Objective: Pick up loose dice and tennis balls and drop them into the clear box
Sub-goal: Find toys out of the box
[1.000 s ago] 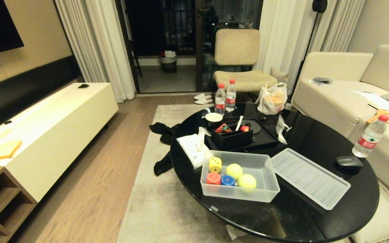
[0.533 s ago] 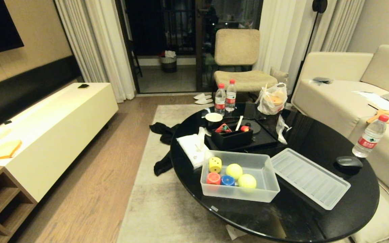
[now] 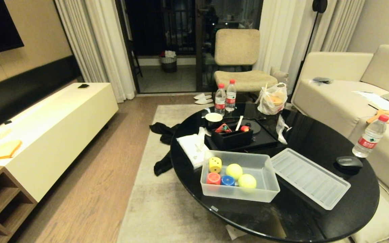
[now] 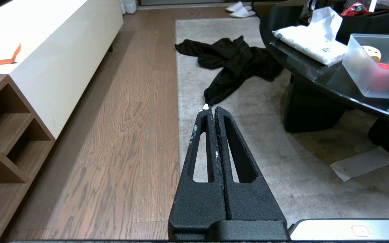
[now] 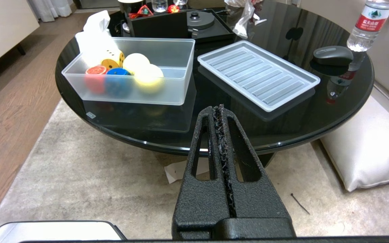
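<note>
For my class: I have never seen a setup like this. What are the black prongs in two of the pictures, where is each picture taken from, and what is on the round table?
One picture looks down from a camera on the robot's head; the other two come from cameras on its wrists. The black prongs are its grippers: the left gripper hangs over the rug, the right gripper before the black table. Both are shut and hold nothing. On the table stands the clear box holding two tennis balls and three dice: one yellow, one red, one blue. Its ribbed lid lies beside it. Behind are a black tray, tissues, a computer mouse and water bottles.
</note>
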Robot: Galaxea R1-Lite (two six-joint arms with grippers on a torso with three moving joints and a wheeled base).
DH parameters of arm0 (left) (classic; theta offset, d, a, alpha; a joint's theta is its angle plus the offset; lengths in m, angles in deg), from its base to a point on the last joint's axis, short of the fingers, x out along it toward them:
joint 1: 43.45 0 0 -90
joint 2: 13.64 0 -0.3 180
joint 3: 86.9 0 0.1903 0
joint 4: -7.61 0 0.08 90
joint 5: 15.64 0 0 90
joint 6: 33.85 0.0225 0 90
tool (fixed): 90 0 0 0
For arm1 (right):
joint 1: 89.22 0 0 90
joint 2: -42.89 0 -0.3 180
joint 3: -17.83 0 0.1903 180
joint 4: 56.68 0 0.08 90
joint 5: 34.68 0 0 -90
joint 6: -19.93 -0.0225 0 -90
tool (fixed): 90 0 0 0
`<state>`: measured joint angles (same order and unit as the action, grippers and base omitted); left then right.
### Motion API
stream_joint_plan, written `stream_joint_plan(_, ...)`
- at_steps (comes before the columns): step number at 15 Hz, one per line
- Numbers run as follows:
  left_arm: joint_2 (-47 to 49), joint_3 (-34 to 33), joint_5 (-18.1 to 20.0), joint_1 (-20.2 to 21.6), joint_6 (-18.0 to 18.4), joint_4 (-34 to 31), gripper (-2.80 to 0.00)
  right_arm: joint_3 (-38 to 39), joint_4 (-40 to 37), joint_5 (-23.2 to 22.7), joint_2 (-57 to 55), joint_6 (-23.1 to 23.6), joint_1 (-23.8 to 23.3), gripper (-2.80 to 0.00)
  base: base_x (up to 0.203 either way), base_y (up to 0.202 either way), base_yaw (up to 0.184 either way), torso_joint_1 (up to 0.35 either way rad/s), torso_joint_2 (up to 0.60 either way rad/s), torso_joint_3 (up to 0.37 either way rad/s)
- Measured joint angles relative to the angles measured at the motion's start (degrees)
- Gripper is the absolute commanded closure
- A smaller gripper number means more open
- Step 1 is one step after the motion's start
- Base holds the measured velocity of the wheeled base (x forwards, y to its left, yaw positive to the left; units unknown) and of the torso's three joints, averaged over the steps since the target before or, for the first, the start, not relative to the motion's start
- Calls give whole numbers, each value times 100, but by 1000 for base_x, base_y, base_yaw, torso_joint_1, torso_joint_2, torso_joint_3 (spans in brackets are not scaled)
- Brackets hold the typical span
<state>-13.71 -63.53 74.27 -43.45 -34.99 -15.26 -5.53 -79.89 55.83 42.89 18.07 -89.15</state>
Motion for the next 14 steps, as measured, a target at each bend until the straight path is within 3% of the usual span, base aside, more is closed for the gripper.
stream_joint_plan(14, 0, 0, 4, 0, 4, 1, 0, 0, 0, 0, 0, 2, 0, 0, 0, 0, 0, 0, 0, 0)
